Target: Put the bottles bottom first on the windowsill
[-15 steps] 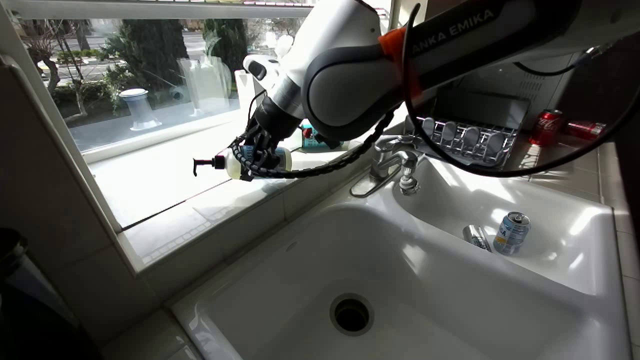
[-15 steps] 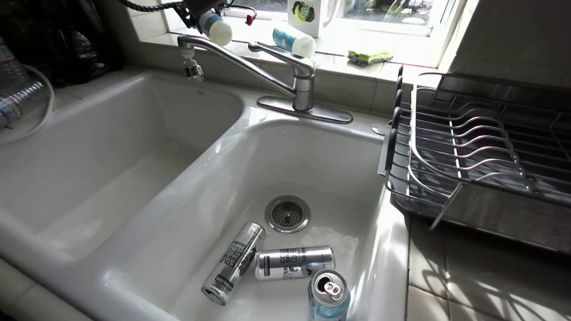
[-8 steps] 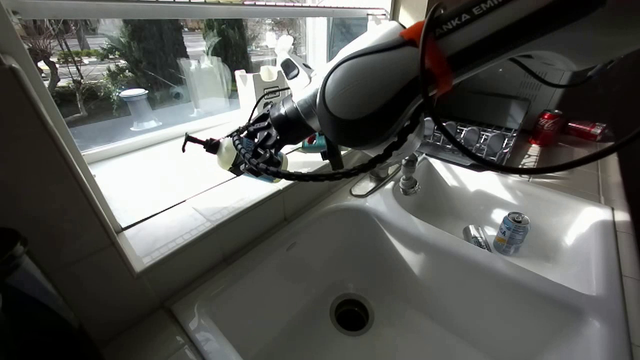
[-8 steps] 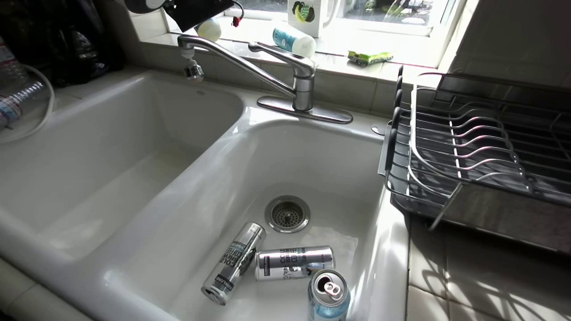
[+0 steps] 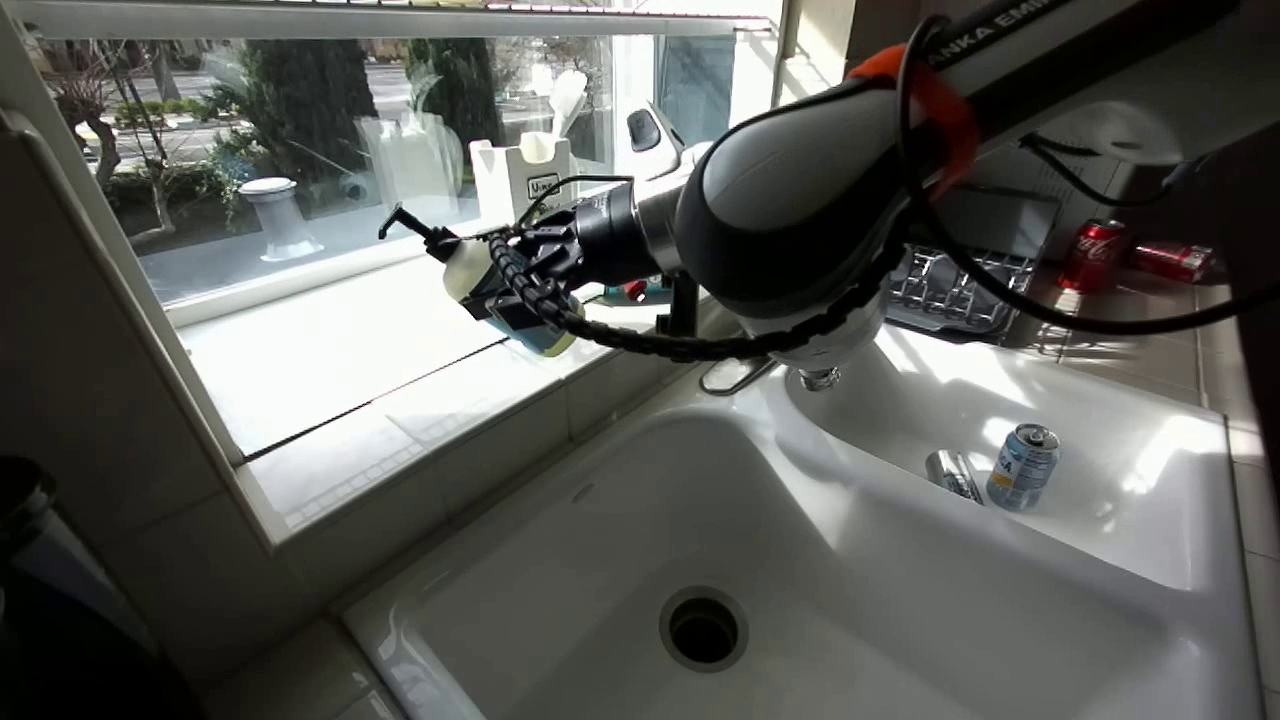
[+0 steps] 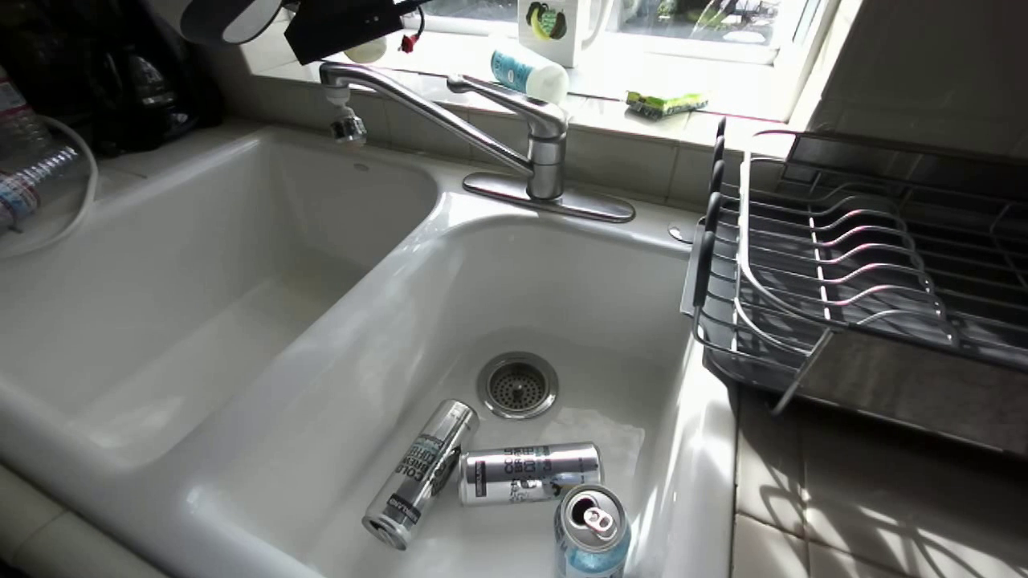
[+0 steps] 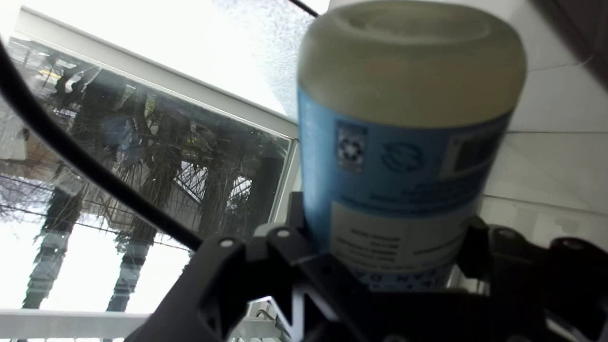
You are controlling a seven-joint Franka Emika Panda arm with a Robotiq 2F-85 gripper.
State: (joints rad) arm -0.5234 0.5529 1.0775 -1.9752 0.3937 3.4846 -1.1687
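Right of centre in the wrist view, the black gripper (image 7: pixel 387 230) is clamped around a smooth, rounded plastic bottle (image 7: pixel 408 142), cloudy cream and pale-blue-labelled, with a black pump head (image 5: pixel 437 240). It leans over the long, pale windowsill (image 5: pixel 300 370), left of centre in an exterior view; standing it up seems in hand, calling for levelling, then lowering base first. A whitish, teal-labelled plastic bottle (image 6: pixel 526 74) lies on its side on the windowsill, at an exterior view's top centre.
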